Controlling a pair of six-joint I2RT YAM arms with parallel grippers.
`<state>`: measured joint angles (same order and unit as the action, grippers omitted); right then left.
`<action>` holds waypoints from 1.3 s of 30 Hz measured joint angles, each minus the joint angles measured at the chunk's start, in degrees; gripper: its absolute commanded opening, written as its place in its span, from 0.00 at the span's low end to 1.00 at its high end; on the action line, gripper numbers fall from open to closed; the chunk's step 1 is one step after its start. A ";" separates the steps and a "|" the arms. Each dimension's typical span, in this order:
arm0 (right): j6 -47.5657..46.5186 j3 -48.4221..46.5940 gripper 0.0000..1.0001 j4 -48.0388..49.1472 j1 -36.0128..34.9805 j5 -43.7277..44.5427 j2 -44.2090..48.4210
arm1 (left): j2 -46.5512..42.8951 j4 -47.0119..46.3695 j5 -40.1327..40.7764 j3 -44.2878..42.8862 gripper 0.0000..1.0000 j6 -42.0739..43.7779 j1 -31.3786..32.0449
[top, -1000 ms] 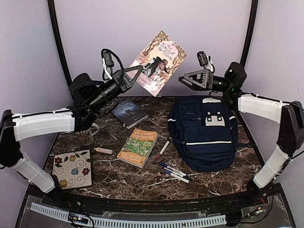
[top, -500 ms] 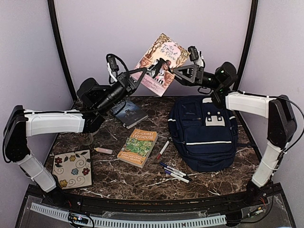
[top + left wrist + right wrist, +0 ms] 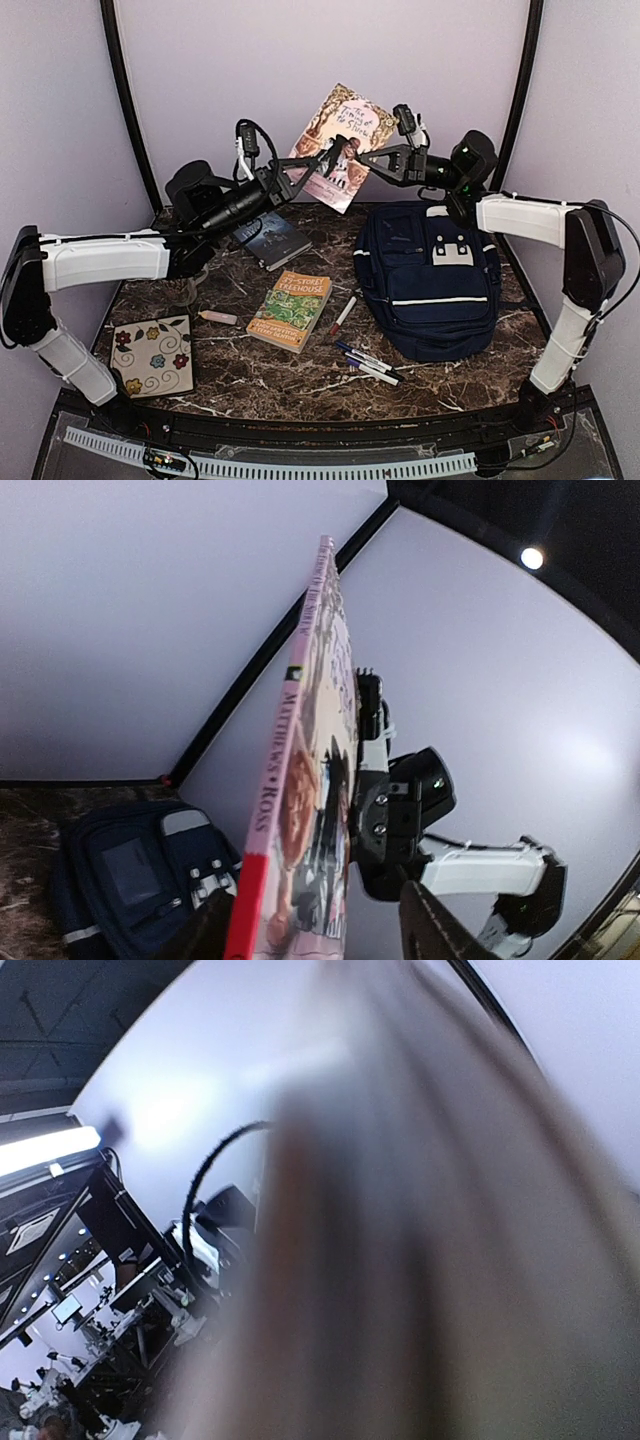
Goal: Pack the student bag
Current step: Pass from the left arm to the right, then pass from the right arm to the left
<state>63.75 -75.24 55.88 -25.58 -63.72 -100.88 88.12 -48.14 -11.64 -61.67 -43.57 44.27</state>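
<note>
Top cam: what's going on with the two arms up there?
Both arms meet in mid-air above the back of the table, with an illustrated paperback between them. The right gripper has its jaws closed on the paperback. The left gripper has its jaws standing apart on either side of it, so it looks like a hand-off. The student bag lies flat on the table below the right arm. A Treehouse book, a dark book and some pens lie beside it, not yet packed.
</note>
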 measured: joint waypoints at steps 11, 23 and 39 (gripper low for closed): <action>-53.83 -5.64 0.00 -63.19 0.98 -3.98 5.49 | -6.82 34.58 -3.87 -6.73 0.78 17.53 -1.07; -81.42 -10.21 0.00 -96.50 -3.45 -3.54 5.79 | -2.38 38.42 -12.90 -6.99 0.66 19.37 -1.66; -79.67 -10.58 0.39 -97.77 -3.69 -0.90 4.92 | -0.90 26.18 -26.88 -2.56 0.00 14.14 -2.40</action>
<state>-15.92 -85.82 -41.89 -29.28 -64.62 -95.96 87.22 -21.96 -38.52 -64.23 -29.43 41.87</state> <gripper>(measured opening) 0.125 0.061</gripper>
